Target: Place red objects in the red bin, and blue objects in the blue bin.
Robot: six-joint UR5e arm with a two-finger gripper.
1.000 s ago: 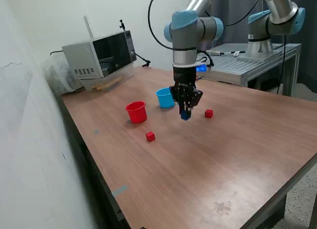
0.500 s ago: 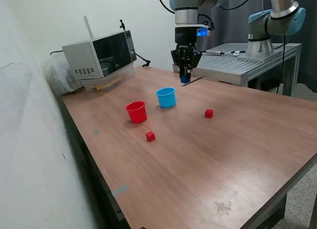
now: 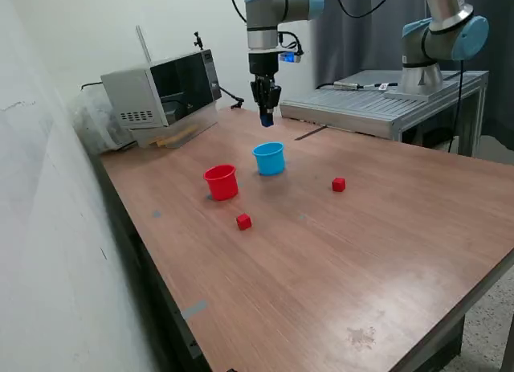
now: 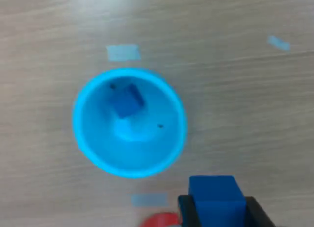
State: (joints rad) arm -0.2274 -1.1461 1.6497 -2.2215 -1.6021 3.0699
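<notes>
Currently the two-finger gripper (image 3: 266, 119), upper centre of the exterior view, is clamped on a small dark blue cube (image 4: 216, 195), high over the light blue plastic cup (image 3: 269, 158) for the drop; another blue cube (image 4: 126, 100) lies inside.

Light blue bin (image 4: 98, 153); 1 dark blue cube (image 4: 126, 100) inside, 1 (image 4: 216, 193) in black gripper (image 3: 266, 119). Red bin (image 3: 221, 181); 2 red cubes (image 3: 243, 221) (image 3: 338, 184). Brown wood-grain table (image 3: 361, 251).

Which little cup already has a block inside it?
The light blue cup: the wrist view shows a dark blue cube lying in it. The exterior view shows nothing inside the red cup, though its bottom is hidden.
</notes>
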